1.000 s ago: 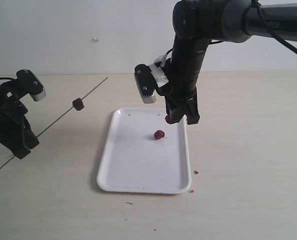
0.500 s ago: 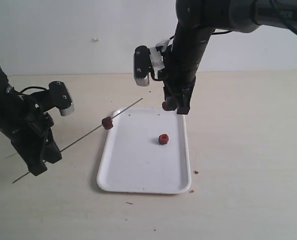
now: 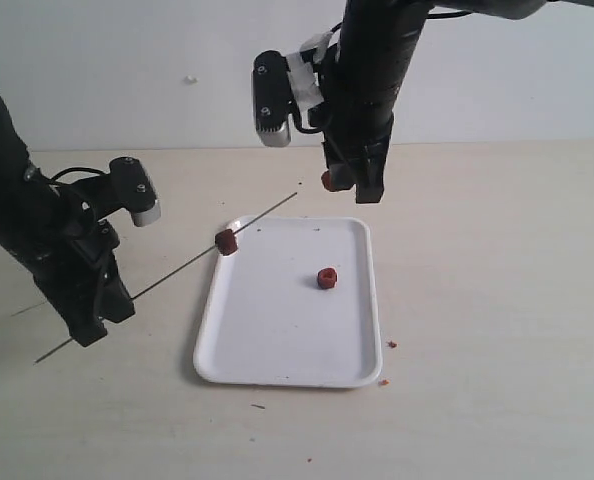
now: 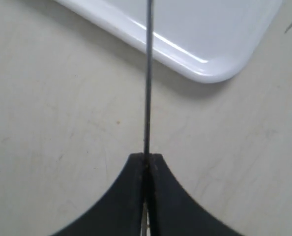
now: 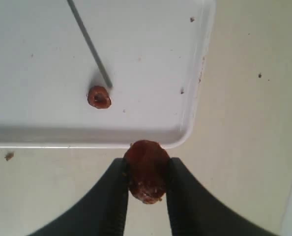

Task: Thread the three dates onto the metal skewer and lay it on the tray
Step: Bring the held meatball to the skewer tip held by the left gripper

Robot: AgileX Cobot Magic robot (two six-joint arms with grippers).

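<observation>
My left gripper (image 3: 89,328) (image 4: 146,156) is shut on the metal skewer (image 3: 177,270) (image 4: 148,73), which slants up over the white tray's (image 3: 277,372) (image 4: 205,73) left edge. One date (image 3: 226,240) is threaded on the skewer, short of its tip. My right gripper (image 3: 352,188) (image 5: 147,164) hangs above the tray's far edge, shut on a second date (image 3: 330,180) (image 5: 146,169). The third date (image 3: 325,278) (image 5: 99,97) lies loose on the tray (image 5: 190,118). In the right wrist view the skewer's tip (image 5: 89,42) points toward that loose date.
Tiny brown crumbs (image 3: 390,345) lie on the wooden table right of the tray and near its front. A pale wall stands behind the table.
The left arm has carried the skewer and its threaded date right, toward the tray. My right gripper has risen with its date from over the tray to above the tray's far edge.
</observation>
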